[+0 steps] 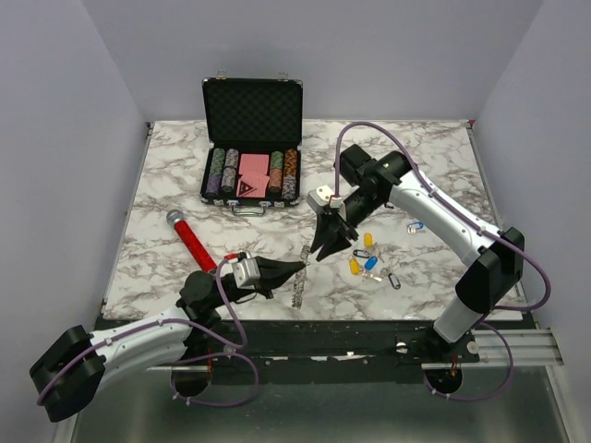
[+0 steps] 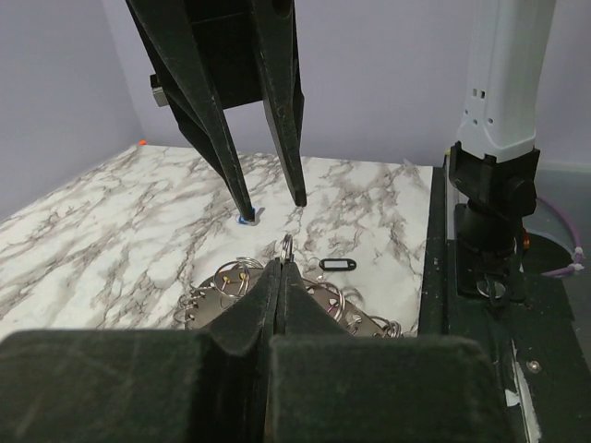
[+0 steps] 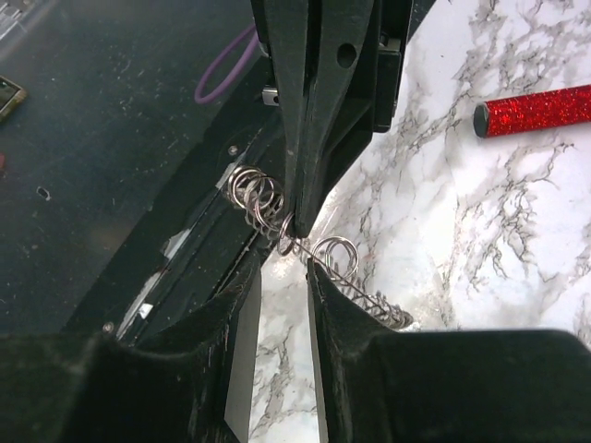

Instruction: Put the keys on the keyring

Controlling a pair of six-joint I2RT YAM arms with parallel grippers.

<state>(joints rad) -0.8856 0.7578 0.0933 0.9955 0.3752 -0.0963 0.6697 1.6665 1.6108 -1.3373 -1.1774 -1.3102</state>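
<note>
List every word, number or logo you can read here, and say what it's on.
No text can be read in any view.
Dark triangular mark on the pink card in the poker chip case: too small to read.
Label windows on the keys: too small to show any writing.

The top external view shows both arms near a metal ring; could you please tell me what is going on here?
The left gripper is shut on one loop of the keyring, which it holds up well above the table. The right gripper hovers right beside that pinch point with its jaws apart and holds nothing. The keys lie loose on the marble to the right, so none has been picked up or threaded on yet.
</note>
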